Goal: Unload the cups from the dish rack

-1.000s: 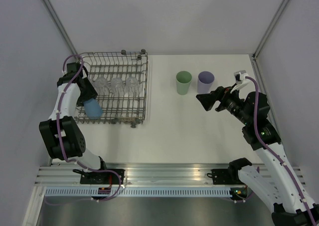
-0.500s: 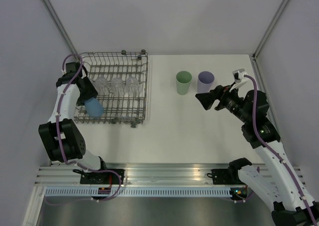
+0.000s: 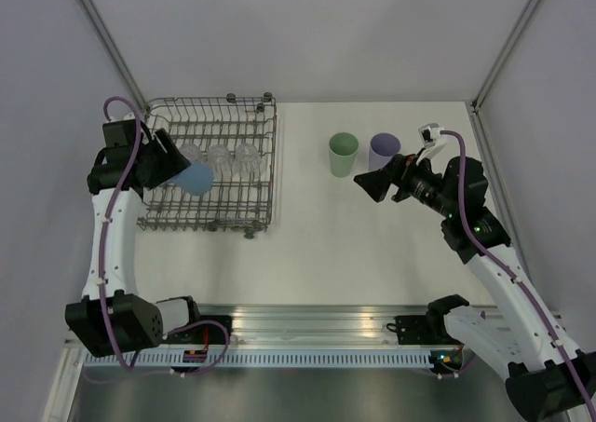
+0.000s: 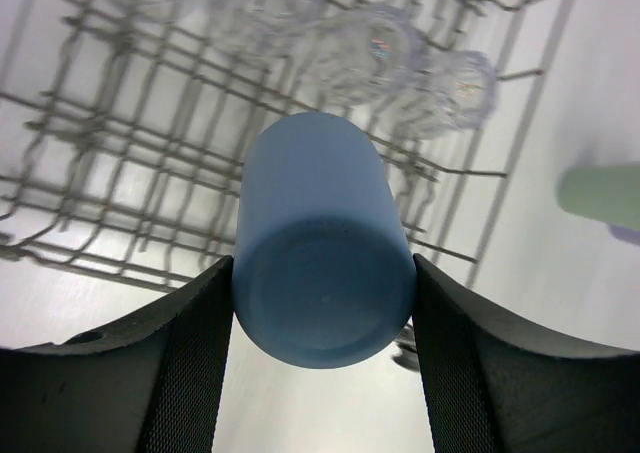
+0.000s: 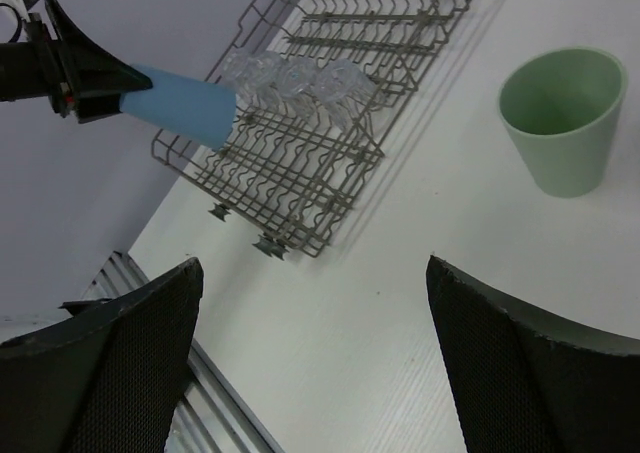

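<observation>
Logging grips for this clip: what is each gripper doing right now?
Left gripper: closed on the blue cup.
Right gripper: open, holding nothing.

Two white arms (image 3: 104, 250) with black joints
Purple cables (image 3: 115, 208) run along both; black end effector fingers (image 4: 185, 373) are wedge-shaped with mesh-textured faces.

Blue cup (image 3: 196, 178) sideways above wire rack (image 3: 253, 200), clear cups (image 3: 219, 156) inside

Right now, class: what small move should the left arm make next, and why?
Probably swing the blue cup rightward toward the table: the left fingers grip it above the dish rack, while the green cup and lavender cup stand unloaded there.
</observation>
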Robot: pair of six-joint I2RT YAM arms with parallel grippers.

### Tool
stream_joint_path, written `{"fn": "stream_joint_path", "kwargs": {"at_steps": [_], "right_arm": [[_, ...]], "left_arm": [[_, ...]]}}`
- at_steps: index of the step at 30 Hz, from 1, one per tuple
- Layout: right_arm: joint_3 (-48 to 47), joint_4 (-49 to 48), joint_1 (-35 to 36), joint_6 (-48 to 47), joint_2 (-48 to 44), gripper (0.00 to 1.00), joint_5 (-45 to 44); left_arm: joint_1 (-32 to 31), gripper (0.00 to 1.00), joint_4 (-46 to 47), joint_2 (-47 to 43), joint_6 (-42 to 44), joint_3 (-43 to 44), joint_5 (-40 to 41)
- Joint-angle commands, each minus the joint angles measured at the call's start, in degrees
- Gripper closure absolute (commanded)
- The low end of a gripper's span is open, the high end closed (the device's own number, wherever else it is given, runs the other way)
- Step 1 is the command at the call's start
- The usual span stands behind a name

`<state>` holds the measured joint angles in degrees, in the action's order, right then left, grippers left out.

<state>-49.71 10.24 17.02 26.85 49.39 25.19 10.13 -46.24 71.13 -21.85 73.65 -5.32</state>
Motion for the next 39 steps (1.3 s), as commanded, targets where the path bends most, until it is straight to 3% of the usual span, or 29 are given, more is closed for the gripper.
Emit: {"fn": "stream_joint_path", "kwargs": {"at_steps": [1, 6, 9, 19, 27, 30, 37, 39], "right_arm": [[1.71, -9.78, 0.21, 5.83, 1.59, 0.04, 8.02], [5.76, -24.28, 4.06, 13.83, 4.74, 0.05, 10.06], [9.18, -32.63, 7.84, 18.73, 7.65, 0.06, 9.18], [16.31, -59.69, 11.29, 30.70, 11.52, 0.08, 10.32], [16.84, -67.63, 11.55, 33.27, 10.82, 0.12, 12.16], [16.75, -70.00, 11.46, 33.88, 10.73, 0.20, 12.69], [17.02, -77.11, 11.46, 36.86, 11.00, 0.54, 15.24], [17.11, -78.26, 11.55, 37.31, 11.00, 0.60, 16.03]], "left_arm": [[-1.16, 0.98, 4.48, -3.89, -0.56, 0.79, -15.11], [-2.66, 0.98, 9.66, -6.53, -6.00, 1.15, -33.83], [-5.20, 0.98, 14.85, -7.76, -10.91, -0.07, -39.74], [-16.70, 0.98, 39.18, -11.63, -29.73, -9.13, -47.50], [-24.09, 0.98, 50.80, -11.19, -39.41, -13.88, -46.62], [-25.59, 0.98, 51.51, -10.58, -40.20, -14.32, -46.36], [-26.39, 0.98, 51.69, -9.26, -40.47, -15.73, -46.62], [-26.74, 0.98, 51.77, -8.91, -40.47, -15.55, -46.71]]}}
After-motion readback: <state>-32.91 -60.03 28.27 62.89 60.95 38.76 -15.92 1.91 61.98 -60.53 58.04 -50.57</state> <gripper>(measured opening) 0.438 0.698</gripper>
